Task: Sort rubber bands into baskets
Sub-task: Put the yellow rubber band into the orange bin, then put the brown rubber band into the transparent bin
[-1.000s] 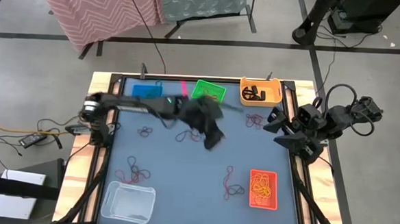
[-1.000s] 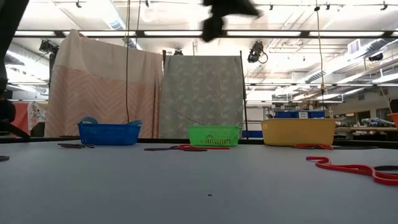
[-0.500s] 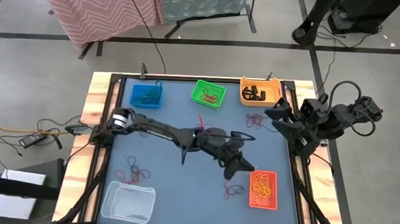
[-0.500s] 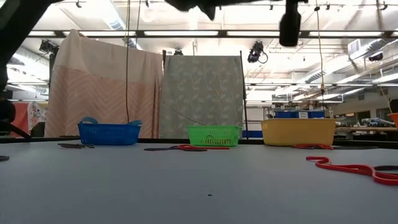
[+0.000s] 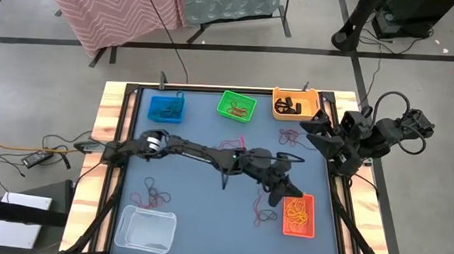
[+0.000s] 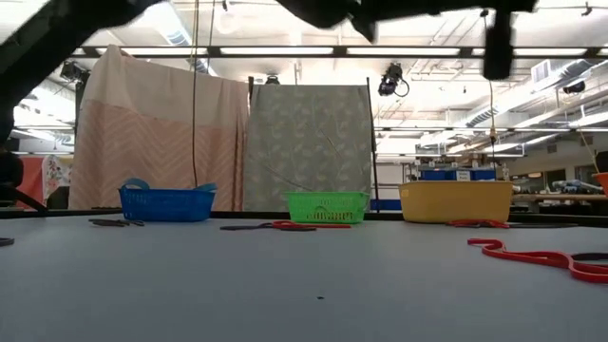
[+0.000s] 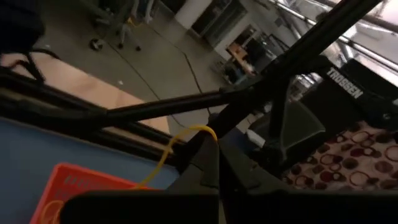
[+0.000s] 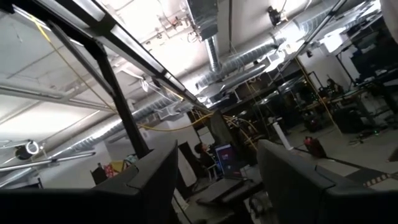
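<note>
One yellow rubber band (image 7: 186,138) — between left gripper (image 7: 214,180) fingers

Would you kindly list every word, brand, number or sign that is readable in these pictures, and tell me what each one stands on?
"TROSSEN", in white capitals, on a dark arm part seen in the left wrist view.
The monitor screen far off in the right wrist view shows something, but it is too small to read.
No text can be read on the baskets, the table or the hanging cloths.

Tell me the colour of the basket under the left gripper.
Red-orange basket, under the left gripper; clearest in the high view.
</note>
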`<action>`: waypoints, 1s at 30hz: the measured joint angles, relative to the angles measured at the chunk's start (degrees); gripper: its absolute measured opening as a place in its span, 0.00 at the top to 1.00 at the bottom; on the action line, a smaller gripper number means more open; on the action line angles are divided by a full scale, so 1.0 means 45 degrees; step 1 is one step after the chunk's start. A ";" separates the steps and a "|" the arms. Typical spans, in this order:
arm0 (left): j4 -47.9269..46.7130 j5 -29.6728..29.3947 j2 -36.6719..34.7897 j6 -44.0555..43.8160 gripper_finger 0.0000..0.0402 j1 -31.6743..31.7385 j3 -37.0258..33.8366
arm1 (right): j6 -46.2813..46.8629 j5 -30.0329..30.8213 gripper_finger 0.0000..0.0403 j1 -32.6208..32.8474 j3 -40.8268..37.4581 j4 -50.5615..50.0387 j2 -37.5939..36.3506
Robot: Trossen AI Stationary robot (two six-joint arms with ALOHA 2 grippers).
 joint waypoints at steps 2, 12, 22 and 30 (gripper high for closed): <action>-0.0142 0.0255 0.0686 -0.0042 1.00 -0.0023 0.0855 | 0.0001 0.0056 0.43 -0.0001 0.0000 -0.0001 0.0000; -0.0043 0.0152 0.2479 0.0301 0.95 -0.0139 0.2486 | 0.0002 0.0071 0.43 -0.0001 0.0000 -0.0023 0.0000; -0.0756 0.0169 0.2469 0.1268 0.64 -0.0689 0.2486 | -0.0285 0.0068 0.43 0.0002 0.0000 -0.0128 0.0000; -0.1422 0.0883 0.2459 0.1287 0.39 -0.0870 0.2486 | -0.0327 0.0068 0.43 -0.0001 0.0000 -0.0131 0.0000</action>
